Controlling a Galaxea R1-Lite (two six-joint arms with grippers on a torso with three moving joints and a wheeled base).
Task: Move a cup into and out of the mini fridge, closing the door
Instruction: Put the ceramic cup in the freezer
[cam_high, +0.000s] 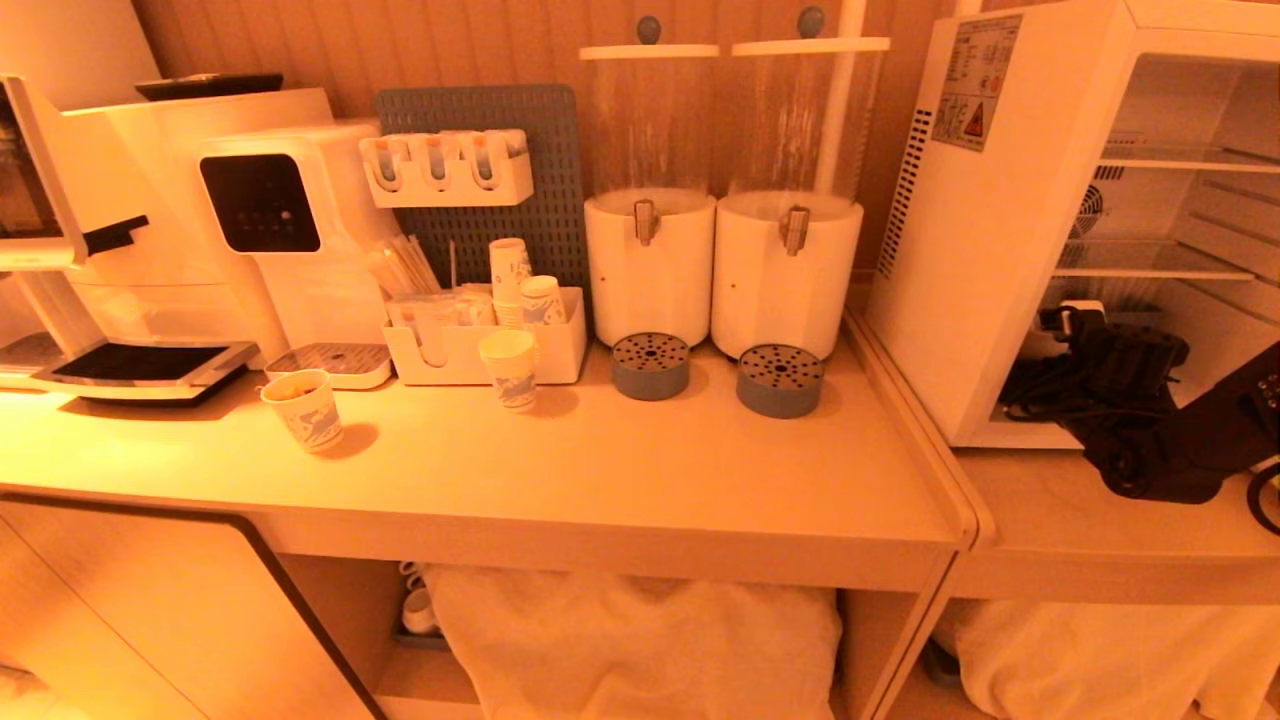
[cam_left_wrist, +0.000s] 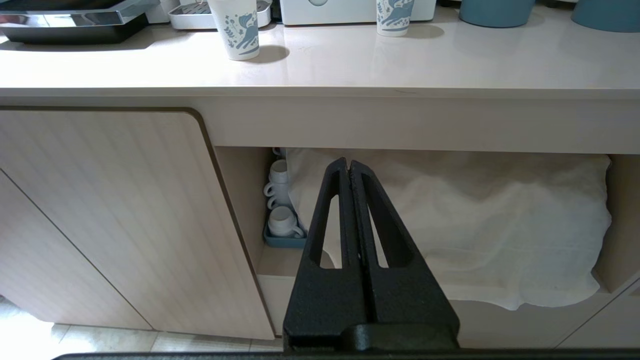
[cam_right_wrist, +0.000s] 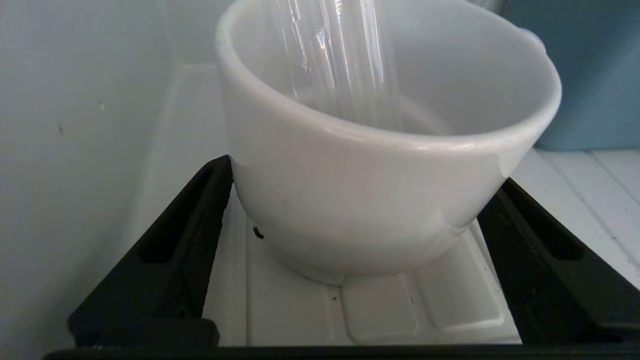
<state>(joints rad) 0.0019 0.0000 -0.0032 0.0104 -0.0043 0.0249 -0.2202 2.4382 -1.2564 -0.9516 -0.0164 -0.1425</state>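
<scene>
The white mini fridge (cam_high: 1000, 250) stands on the right with its inside showing; its door is out of view. My right arm (cam_high: 1120, 400) reaches into the fridge's bottom compartment. There the white cup (cam_right_wrist: 380, 165) sits upright on the fridge floor (cam_right_wrist: 380, 310), close to the side wall (cam_right_wrist: 75, 150). My right gripper (cam_right_wrist: 365, 172) is open, one black finger (cam_right_wrist: 200, 215) on each side of the cup's lower body. My left gripper (cam_left_wrist: 348, 162) is shut and empty, parked low in front of the counter. In the head view the arm hides the cup.
Wire shelves (cam_high: 1150, 262) span the fridge above my arm. A blue thing (cam_right_wrist: 590, 75) stands behind the cup. On the counter (cam_high: 600, 460) are two drink dispensers (cam_high: 650, 265), paper cups (cam_high: 303, 408) and drink machines (cam_high: 270, 220). Below it are a white cloth (cam_left_wrist: 475, 225) and stacked white cups (cam_left_wrist: 282, 220).
</scene>
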